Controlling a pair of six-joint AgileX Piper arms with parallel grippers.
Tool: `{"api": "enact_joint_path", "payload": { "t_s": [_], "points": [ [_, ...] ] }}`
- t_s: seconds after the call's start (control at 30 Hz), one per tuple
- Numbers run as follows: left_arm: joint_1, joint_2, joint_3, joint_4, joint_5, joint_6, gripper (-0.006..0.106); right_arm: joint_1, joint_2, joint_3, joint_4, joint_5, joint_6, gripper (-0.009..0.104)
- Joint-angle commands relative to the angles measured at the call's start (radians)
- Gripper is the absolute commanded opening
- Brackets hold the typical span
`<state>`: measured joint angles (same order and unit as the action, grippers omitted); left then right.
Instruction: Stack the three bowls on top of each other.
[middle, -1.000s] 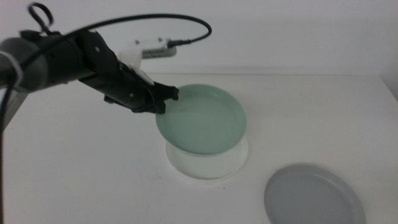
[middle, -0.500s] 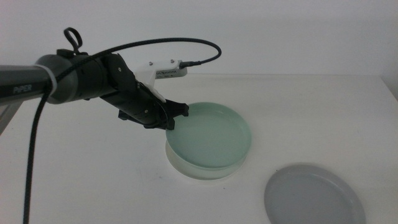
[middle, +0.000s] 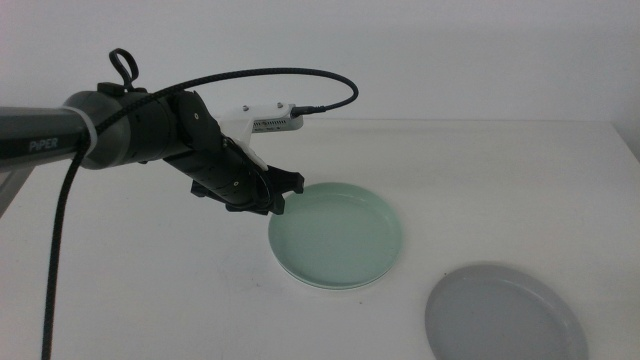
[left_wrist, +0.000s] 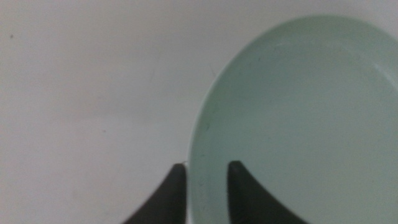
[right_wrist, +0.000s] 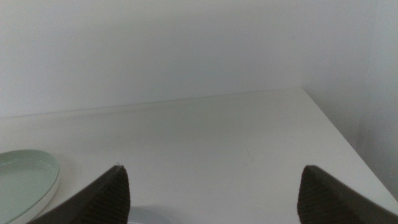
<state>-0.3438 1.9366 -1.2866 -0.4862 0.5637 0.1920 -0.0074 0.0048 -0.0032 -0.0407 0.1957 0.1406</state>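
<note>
Left gripper (middle: 283, 192), centre-left of frame, opens to release the rim of the mint bowl (middle: 338, 234), now seated in the white bowl (middle: 300, 275). Grey bowl (middle: 505, 315) lower right awaits. Right gripper (right_wrist: 211, 186) gapes empty.

You were working at a bare test bench, more lab than home. The table (middle: 120, 290) was plain white, set against an empty white wall (middle: 450, 50). A black arm (middle: 120, 135) marked PiPER reached over it, with a loose black cable (middle: 250, 75) looping to a small white camera unit (middle: 268, 118). Only plain plastic bowls (middle: 340, 235) lay on the table.
</note>
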Motion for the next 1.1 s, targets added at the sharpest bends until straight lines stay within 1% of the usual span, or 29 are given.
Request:
{"api": "enact_joint_path", "payload": {
  "t_s": [0.0, 0.03, 0.13, 0.23, 0.27, 0.43, 0.63, 0.73, 0.8, 0.93, 1.07],
  "points": [
    [-0.003, -0.007, -0.004, 0.004, 0.013, 0.009, 0.030, -0.003, -0.005, 0.003, -0.006, -0.009, -0.003, 0.093],
    [-0.003, -0.012, -0.004, 0.004, 0.018, 0.012, 0.035, -0.003, -0.005, 0.003, -0.006, -0.009, -0.003, 0.093],
    [-0.001, -0.059, -0.004, 0.004, 0.043, 0.048, 0.058, -0.003, -0.005, 0.003, -0.006, -0.009, -0.003, 0.093],
    [0.004, -0.152, -0.004, 0.033, 0.071, 0.068, 0.087, -0.003, -0.005, 0.003, -0.006, -0.009, -0.003, 0.093],
    [0.007, -0.191, -0.004, 0.040, 0.087, 0.074, 0.094, -0.003, -0.005, 0.003, -0.006, -0.009, -0.003, 0.093],
    [0.049, -0.410, -0.004, 0.049, 0.184, 0.125, 0.094, -0.003, -0.005, 0.003, -0.006, -0.009, -0.003, 0.093],
    [0.096, -0.706, -0.004, 0.043, 0.400, 0.264, 0.094, -0.003, -0.005, 0.003, -0.006, -0.009, -0.003, 0.093],
    [0.096, -0.831, -0.004, 0.041, 0.504, 0.272, 0.094, -0.003, -0.005, 0.003, -0.006, -0.009, -0.003, 0.093],
    [0.096, -0.921, -0.004, 0.023, 0.557, 0.272, 0.094, -0.003, -0.005, 0.003, -0.006, -0.009, -0.003, 0.093],
    [0.096, -1.066, -0.004, 0.014, 0.601, 0.238, 0.094, -0.003, -0.005, 0.003, -0.006, -0.009, -0.003, 0.093],
    [0.096, -1.140, -0.004, 0.014, 0.600, 0.218, 0.094, -0.003, -0.005, 0.003, -0.006, -0.009, -0.003, 0.093]
  ]
}}
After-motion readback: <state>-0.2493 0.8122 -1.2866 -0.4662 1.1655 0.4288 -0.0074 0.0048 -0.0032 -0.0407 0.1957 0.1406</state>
